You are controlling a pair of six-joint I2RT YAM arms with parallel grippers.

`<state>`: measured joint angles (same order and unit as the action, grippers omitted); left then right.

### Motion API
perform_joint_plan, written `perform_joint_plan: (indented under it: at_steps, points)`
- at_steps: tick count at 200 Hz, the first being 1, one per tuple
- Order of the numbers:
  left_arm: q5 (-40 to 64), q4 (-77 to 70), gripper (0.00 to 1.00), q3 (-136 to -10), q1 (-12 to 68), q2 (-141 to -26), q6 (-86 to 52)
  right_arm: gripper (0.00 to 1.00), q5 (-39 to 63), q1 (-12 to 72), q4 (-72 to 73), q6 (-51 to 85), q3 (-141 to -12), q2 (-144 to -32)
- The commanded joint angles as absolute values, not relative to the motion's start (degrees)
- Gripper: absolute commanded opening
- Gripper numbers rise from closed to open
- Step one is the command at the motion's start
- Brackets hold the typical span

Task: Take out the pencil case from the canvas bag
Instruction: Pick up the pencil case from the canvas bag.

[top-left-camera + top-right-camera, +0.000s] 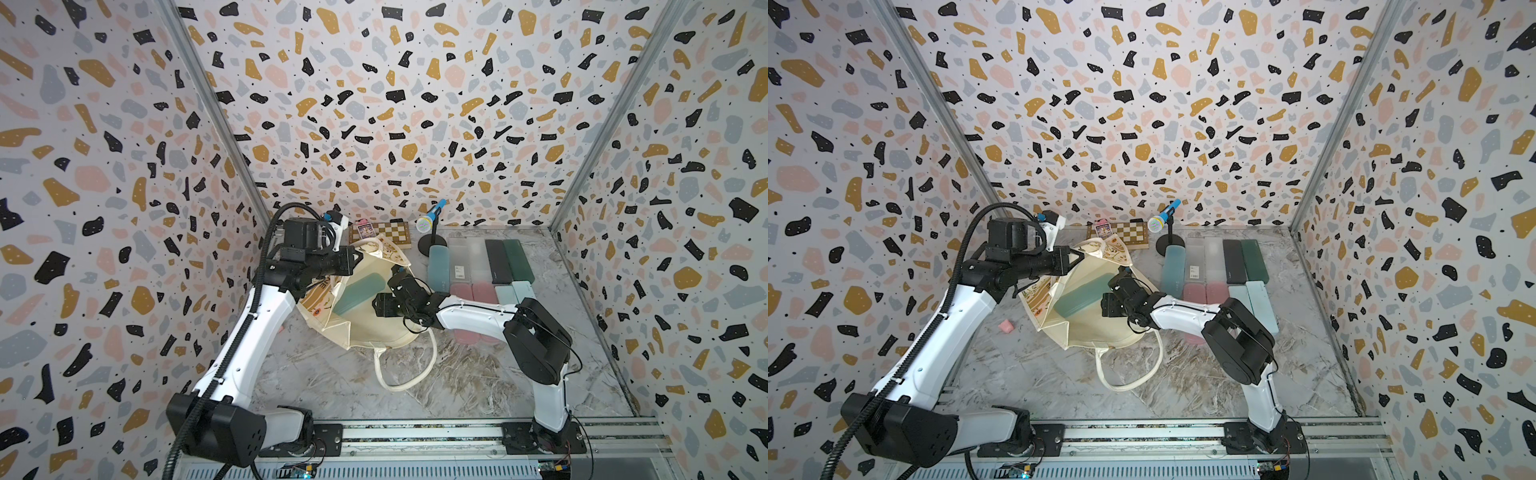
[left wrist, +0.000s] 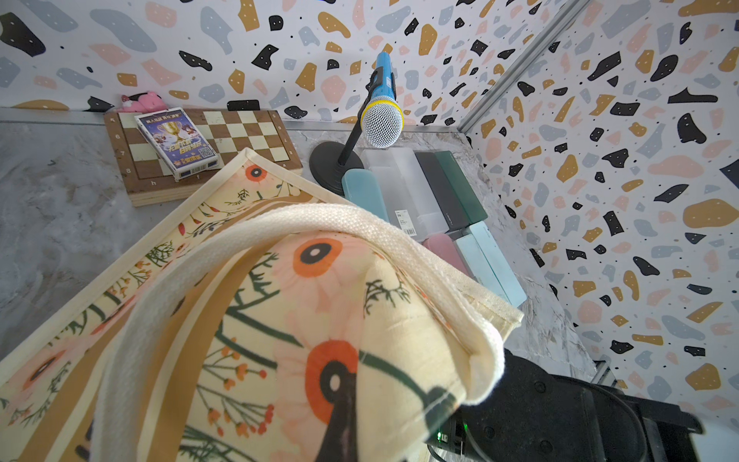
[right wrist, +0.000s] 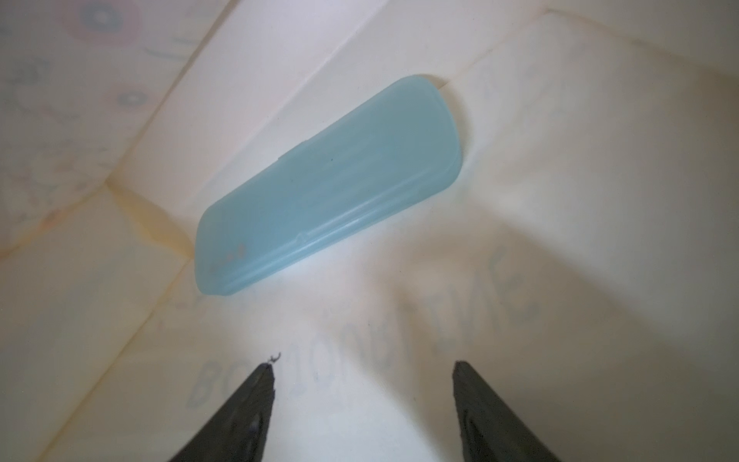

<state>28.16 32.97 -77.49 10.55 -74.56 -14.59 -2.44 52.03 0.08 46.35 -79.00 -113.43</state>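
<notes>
Bench [image 1: 324,374]: marble top, carrying everything.

Canvas bag [image 1: 374,332]: lying on its side mid-bench with the mouth gaping upward. In both top views I can see straight down onto the cream lining. One handle loop [image 1: 399,376] trails loose on the bench in front of the bag.

Spare cases [image 1: 478,266]: a tidy block just beside the bag, on the right arm's side. They sit outside the bag, so I judge they are not my target.

Left gripper [image 1: 357,254]: at the bag's upper rim. Jaws pinched tight on the cloth there and raised, which I read as propping the mouth open. The left wrist view is mostly draped floral fabric [image 2: 280,320] and handle webbing, so the jaws themselves are hidden in it.

Right gripper [image 3: 364,364]: reaching into the bag's mouth. Jaws spread wide and empty, aimed along the lining at the case and short of it.

Pencil case [image 3: 328,184]: translucent blue, inside the bag, flat on the lower wall and slanted toward an inner corner. Nothing touches it.

Judgement: the approach is under way and the grasp is not yet made. The case looks smooth and hard, so I would close across its narrow width.
</notes>
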Motion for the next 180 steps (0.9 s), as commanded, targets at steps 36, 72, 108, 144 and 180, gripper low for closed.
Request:
perform_joint_plan:
  at_steps: [36,72,108,144,180]
  points:
    - [29.18,30.19,0.0,-77.29,9.62,-72.03,-15.3,0.83,-4.92,49.34,-4.33,59.63,-84.36,-116.32]
    - [28.48,29.88,0.0,-76.93,9.58,-71.1,-15.22,0.88,-2.51,47.97,-4.8,65.01,-87.08,-119.23]
    - [28.72,29.83,0.0,-76.92,9.58,-70.83,-15.04,0.88,-0.37,46.52,-6.04,68.79,-90.59,-122.4]
    - [29.95,29.36,0.0,-76.8,9.58,-70.58,-15.1,0.88,1.67,44.72,-4.57,70.22,-93.1,-124.92]
    - [31.27,28.77,0.0,-76.63,9.58,-70.25,-15.08,0.88,5.33,43.49,0.76,71.54,-93.54,-126.43]
